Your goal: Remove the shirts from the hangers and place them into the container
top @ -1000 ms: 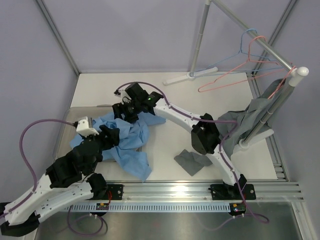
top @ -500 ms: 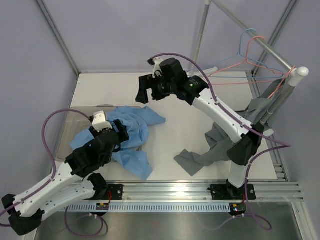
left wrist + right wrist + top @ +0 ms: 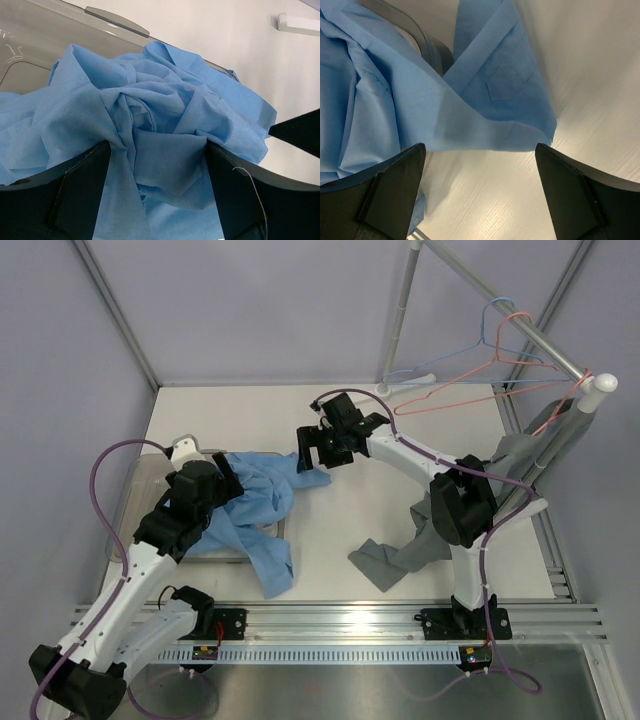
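While the light blue shirt (image 3: 250, 508) lay only partly in the container (image 3: 30, 40), with a flap and a tail spilling over the rim onto the table (image 3: 330, 525), both claws stood wide apart and held nothing. The left gripper (image 3: 155, 150) straddled the bunched cloth. The right gripper (image 3: 480, 150) hovered above the outside flap. Judgement: pinch the flap near its edge, lift it clear of the rim, release inward; left should tuck downward, not drag.

Robot lab: aluminium rail (image 3: 380, 618), panelled walls (image 3: 250, 310)
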`<state>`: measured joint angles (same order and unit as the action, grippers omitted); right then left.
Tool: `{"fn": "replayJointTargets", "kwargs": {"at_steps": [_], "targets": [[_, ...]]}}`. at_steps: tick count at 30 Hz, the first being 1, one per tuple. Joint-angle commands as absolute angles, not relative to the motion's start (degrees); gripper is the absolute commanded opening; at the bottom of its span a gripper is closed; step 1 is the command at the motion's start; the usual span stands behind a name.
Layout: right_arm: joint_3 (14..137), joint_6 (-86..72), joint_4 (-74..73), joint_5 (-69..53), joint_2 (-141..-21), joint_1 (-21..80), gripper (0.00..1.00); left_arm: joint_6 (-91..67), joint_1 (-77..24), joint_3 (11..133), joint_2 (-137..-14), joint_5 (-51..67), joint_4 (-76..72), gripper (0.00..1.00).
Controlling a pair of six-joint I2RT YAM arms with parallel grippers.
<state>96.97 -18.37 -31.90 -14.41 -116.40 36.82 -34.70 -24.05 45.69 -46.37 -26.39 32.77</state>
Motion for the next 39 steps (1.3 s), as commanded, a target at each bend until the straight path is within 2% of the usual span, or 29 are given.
{"fn": "replayJointTargets", "kwargs": {"at_steps": [1,8,10,11,12,14,15,23,24,25,26,28,29,39], "targets": [[100.98,-18.72,-27.07,-17.05,-119.26,35.77,0.99,-33.66,-21.19,46.59,-47.64,-21.54,31.73,0.81],[106.96,-18.98,-26.64,-18.46,-127.43,34.54,0.98,-33.31,-18.28,44.39,-46.32,-18.11,30.41,0.82],[106.79,-18.98,-25.49,-18.98,-127.97,34.54,0.93,-33.14,-17.23,44.30,-46.14,-17.06,30.15,0.83],[106.61,-19.25,-25.49,-19.16,-128.23,34.54,0.86,-33.05,-16.44,44.30,-46.32,-16.53,30.06,0.83],[106.26,-19.25,-25.23,-19.77,-128.32,34.54,0.56,-33.13,-16.00,44.30,-46.41,-15.22,29.97,0.83],[104.43,-19.86,-24.44,-20.39,-127.36,34.54,0.13,-33.22,-14.69,44.73,-47.28,-13.37,29.88,0.85],[102.94,-20.21,-22.61,-19.52,-126.40,34.54,0.00,-33.57,-14.42,45.00,-48.24,-12.32,29.97,0.85],[94.49,-18.82,-20.56,-16.17,-114.71,34.54,0.00,-35.59,-9.41,43.16,-47.82,-8.53,28.65,0.84],[94.22,-18.37,-21.00,-16.08,-113.91,34.54,0.10,-35.51,-8.80,43.15,-47.73,-7.83,28.74,0.84],[93.87,-18.02,-22.22,-15.04,-112.34,34.54,0.32,-35.25,-8.09,43.24,-47.72,-7.39,28.91,0.84],[92.30,-16.71,-22.41,-14.59,-111.45,34.54,0.70,-35.16,-6.78,43.42,-47.81,-7.12,29.26,0.84],[89.40,-16.08,-20.22,-13.80,-108.91,34.54,0.94,-34.80,-5.54,43.07,-47.64,-5.89,29.27,0.84],[86.51,-15.65,-19.08,-13.89,-108.29,34.54,0.99,-34.80,-4.58,42.98,-47.38,-5.45,29.18,0.84],[84.03,-14.15,-14.42,-17.67,-114.08,34.54,1.00,-34.54,-3.52,43.24,-47.20,-2.99,29.18,0.84]]}}
